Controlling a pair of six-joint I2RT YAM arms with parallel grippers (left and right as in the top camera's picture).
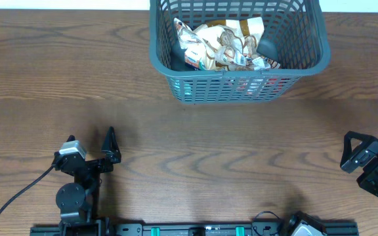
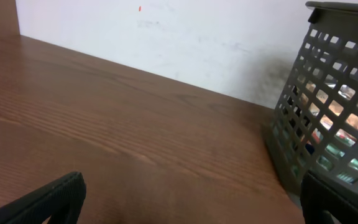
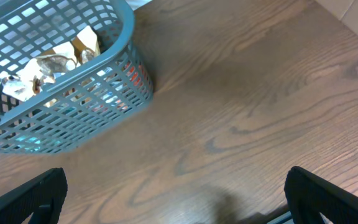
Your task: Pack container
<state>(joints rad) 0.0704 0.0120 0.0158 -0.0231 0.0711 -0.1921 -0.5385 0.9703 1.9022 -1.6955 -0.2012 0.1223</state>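
The container (image 1: pixel 238 84) is a large grey-blue slotted basket at the top middle of the table. Several snack packets (image 1: pixel 223 44) lie inside it, beige and white with brown print. It shows at the right of the left wrist view (image 2: pixel 328 118) and at the upper left of the right wrist view (image 3: pixel 61 118). My left gripper (image 1: pixel 92 149) is open and empty near the front left of the table, far from the container. My right gripper (image 1: pixel 363 154) is open and empty at the front right edge. Both sets of fingers hold nothing in the wrist views.
The wooden table (image 1: pixel 195 157) stretches between the arms and the basket. A white wall (image 2: pixel 166 43) stands behind the table. A black cable (image 1: pixel 18 193) runs from the left arm toward the front rail.
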